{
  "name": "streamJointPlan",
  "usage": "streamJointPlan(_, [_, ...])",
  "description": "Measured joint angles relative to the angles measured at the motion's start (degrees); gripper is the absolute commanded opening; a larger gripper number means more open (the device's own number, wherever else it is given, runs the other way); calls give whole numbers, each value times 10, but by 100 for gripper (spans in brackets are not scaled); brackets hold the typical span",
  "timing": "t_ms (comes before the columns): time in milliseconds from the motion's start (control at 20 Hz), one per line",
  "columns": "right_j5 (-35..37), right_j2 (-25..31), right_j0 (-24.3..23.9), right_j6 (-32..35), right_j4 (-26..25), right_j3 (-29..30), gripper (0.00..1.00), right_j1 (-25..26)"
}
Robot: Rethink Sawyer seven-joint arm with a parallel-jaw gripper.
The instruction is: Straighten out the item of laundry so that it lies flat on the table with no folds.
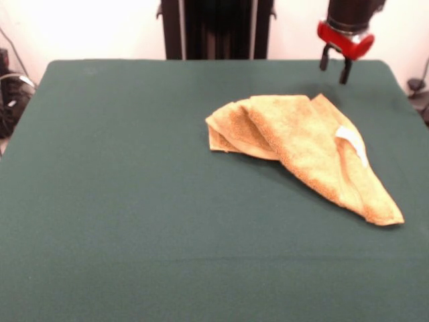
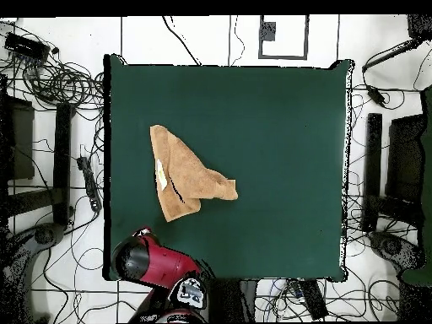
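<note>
Table [image 1: 100, 201]: bare green cloth across left half in front view

Towel [image 1: 301, 144] right of centre, lying on table, bunched into rough wedge; several layers overlap at left end, long fold runs to pointed corner at right; white tag [image 1: 351, 142] on top near right edge

Judgement: task barely begun, towel needs full spreading, no corner yet laid out

Claw [image 1: 336, 65] hangs above table's far right edge, behind towel, not touching it; two prongs apart, holding nothing

Hidden: lower layers and remaining corners tucked under folds; arm cut off at top edge
</note>
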Motion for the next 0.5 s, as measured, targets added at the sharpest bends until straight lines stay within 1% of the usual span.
streamJointPlan(500, [2,0,10,0,4,-4,100,0])
